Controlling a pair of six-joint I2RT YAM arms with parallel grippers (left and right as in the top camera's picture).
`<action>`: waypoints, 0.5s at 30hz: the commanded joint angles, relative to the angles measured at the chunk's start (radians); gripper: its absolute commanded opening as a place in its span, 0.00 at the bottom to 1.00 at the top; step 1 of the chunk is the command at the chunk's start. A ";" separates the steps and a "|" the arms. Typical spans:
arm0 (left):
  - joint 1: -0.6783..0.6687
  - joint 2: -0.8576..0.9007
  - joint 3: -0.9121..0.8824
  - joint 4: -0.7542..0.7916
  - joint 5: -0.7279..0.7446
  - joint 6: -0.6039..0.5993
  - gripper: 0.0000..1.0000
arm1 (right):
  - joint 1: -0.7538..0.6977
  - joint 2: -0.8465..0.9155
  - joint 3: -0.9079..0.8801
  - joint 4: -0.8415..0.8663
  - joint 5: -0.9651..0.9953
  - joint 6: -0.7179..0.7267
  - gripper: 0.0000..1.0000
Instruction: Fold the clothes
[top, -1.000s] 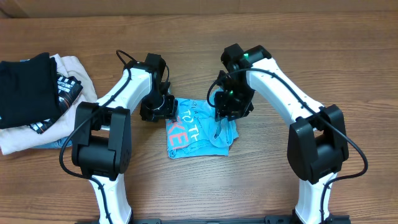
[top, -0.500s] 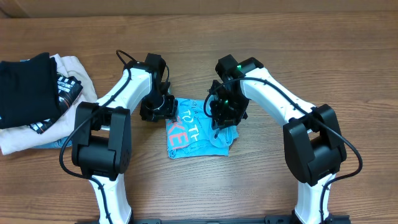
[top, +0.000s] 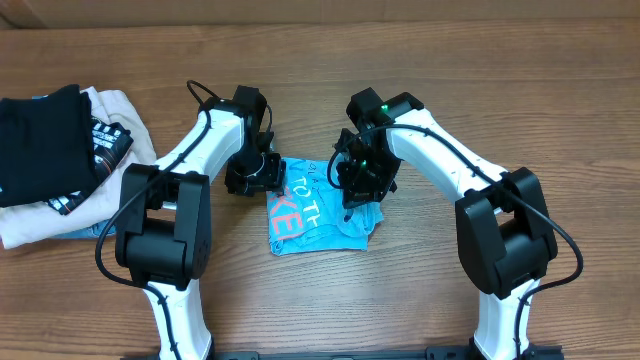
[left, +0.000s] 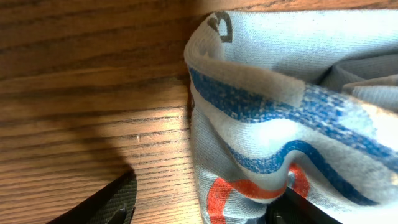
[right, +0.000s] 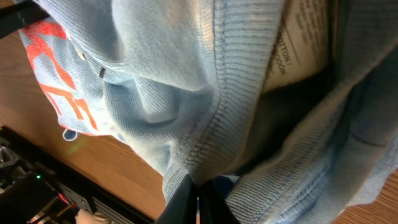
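The clothes (top: 310, 215), a sky-blue T-shirt with white and coral lettering, lie bunched in a small rectangle at the table's middle. My left gripper (top: 262, 178) rests at the shirt's upper left edge. In the left wrist view it (left: 205, 205) stands open, with the printed fold (left: 280, 93) lying between its fingers and over the right one. My right gripper (top: 352, 205) is over the shirt's upper right part. In the right wrist view it (right: 200, 199) is shut, pinching a ribbed hem of the blue cloth (right: 186, 74), which hangs bunched around the tips.
A black folded garment (top: 40, 140) lies on a cream one (top: 110, 105) at the table's far left. A white sewn-in label (right: 298, 43) shows inside the shirt. Bare wooden table (top: 330, 310) lies in front of the shirt.
My right gripper has shifted slightly left onto the shirt and closed its fingers on the cloth. The left arm has not moved.
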 joint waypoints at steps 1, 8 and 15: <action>0.015 0.026 -0.038 0.007 -0.093 -0.014 0.67 | -0.005 -0.029 -0.006 -0.024 0.098 0.032 0.04; 0.015 0.026 -0.038 0.003 -0.097 -0.013 0.67 | -0.070 -0.029 -0.006 -0.120 0.334 0.107 0.04; 0.015 0.026 -0.038 -0.001 -0.096 -0.014 0.67 | -0.058 -0.029 -0.006 -0.148 0.323 0.067 0.05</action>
